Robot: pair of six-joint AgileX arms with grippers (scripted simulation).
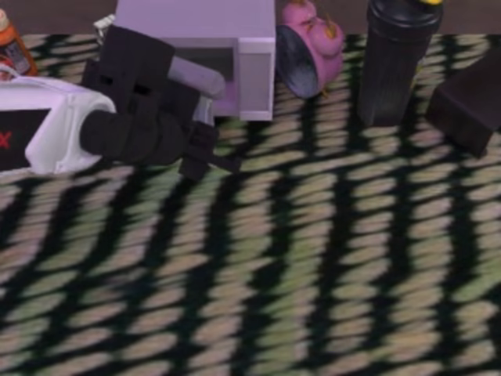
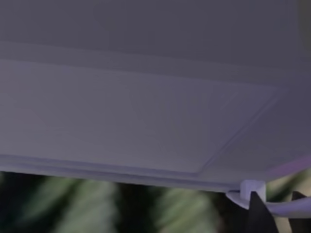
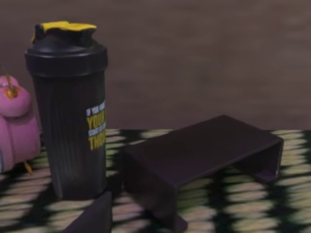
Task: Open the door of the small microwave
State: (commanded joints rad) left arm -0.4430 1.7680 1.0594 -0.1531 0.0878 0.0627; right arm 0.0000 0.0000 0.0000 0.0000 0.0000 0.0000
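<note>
The small microwave (image 1: 235, 35) stands at the back of the table, its control strip (image 1: 257, 78) facing front. The door (image 2: 146, 111) is swung partly out, and its lavender top edge (image 1: 197, 76) crosses the grey cavity (image 1: 215, 59). My left arm (image 1: 133, 94) reaches in from the left and covers the microwave's left half, its gripper fingers showing from above. In the left wrist view the door fills the picture, and my left gripper (image 2: 278, 213) is shut on the white bar handle (image 2: 291, 208). My right gripper (image 3: 95, 218) is parked at the far right, out of the top view.
A pink alarm clock (image 1: 309, 43) leans right of the microwave. Further right are a black shaker bottle (image 1: 395, 63) with a yellow cap and a low black stand (image 1: 470, 106). An orange bottle (image 1: 12, 43) sits at the back left. A striped cloth (image 1: 313, 258) covers the table.
</note>
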